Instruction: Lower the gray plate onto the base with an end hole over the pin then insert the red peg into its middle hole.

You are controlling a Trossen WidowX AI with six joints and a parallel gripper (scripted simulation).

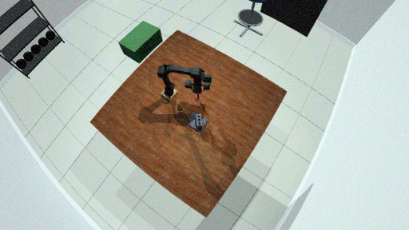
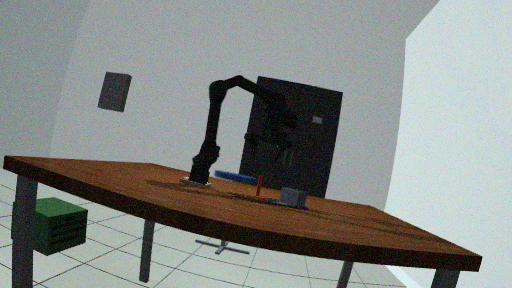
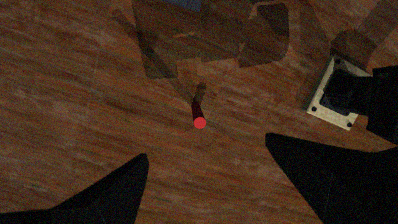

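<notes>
The red peg (image 1: 197,97) (image 2: 259,185) (image 3: 200,121) stands upright on the wooden table (image 1: 240,120) (image 2: 350,225) (image 3: 75,75). My gripper (image 1: 196,92) (image 2: 285,158) (image 3: 207,149) is open and empty. It hangs well above the peg and points down, and in the wrist view the peg's round top sits just ahead of the gap between the two dark fingers. The gray plate and base (image 1: 195,121) (image 2: 293,197) sit on the table a short way beyond the peg, toward the front in the top view. They are too small for their holes or pin to show, and they are almost wholly out of the wrist view.
The arm's cream mount (image 1: 168,95) (image 3: 317,105) is fixed near the table's middle. A flat blue stool seat shows beyond the table, behind the peg. On the floor stand a green crate (image 1: 140,41) (image 2: 49,225), a shelf rack (image 1: 28,40) and a stool (image 1: 249,20).
</notes>
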